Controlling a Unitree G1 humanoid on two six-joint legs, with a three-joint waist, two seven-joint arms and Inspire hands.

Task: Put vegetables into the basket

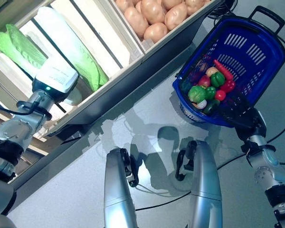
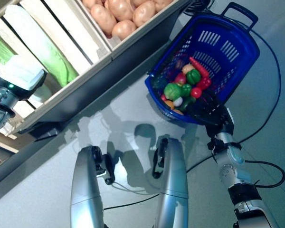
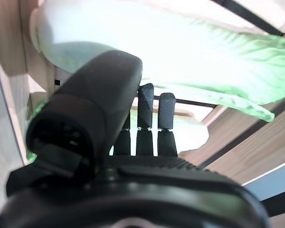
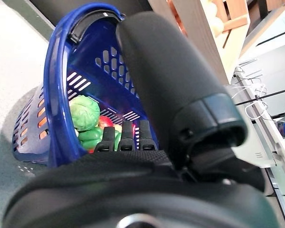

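The blue basket stands on the floor at the right, beside the stand. In it lie a round green vegetable, green peppers, a long red chilli and small red ones. My right hand is at the basket's near rim with its fingers straight, empty; its fingers point over the rim into the basket. My left hand is inside a wooden crate, its fingers bent, just under a long pale green cabbage, which also shows in the left eye view.
The wooden stand with slatted crates runs across the top left, on a dark base ledge. The grey floor lies between the stand and the basket. The basket's black handle is on its far side.
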